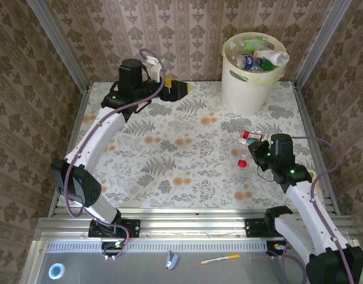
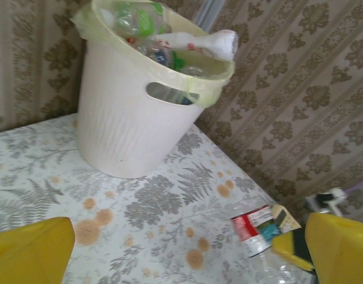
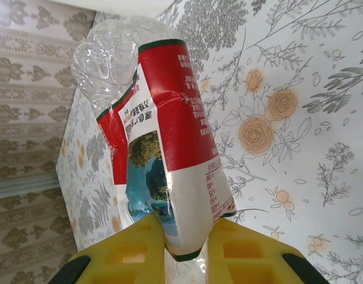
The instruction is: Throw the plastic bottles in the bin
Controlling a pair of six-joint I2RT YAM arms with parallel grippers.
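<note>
The left end effector (image 1: 177,90) hangs over the far left part of the flowered desk (image 1: 169,171), well apart from the bin (image 1: 248,89), its yellow fingers (image 2: 28,251) spread wide with nothing between them. The bin stands at the far right corner of the desk, and several bottles (image 1: 252,59) lie piled inside up to the rim; one pale bottle (image 2: 208,42) rests across the edge. The right end effector (image 3: 186,248) is closed narrowly on a crumpled clear bottle with a red label (image 3: 175,130), lifted above the desk on the near side of the bin. A small red cap (image 1: 242,163) is on the neck of this bottle.
</note>
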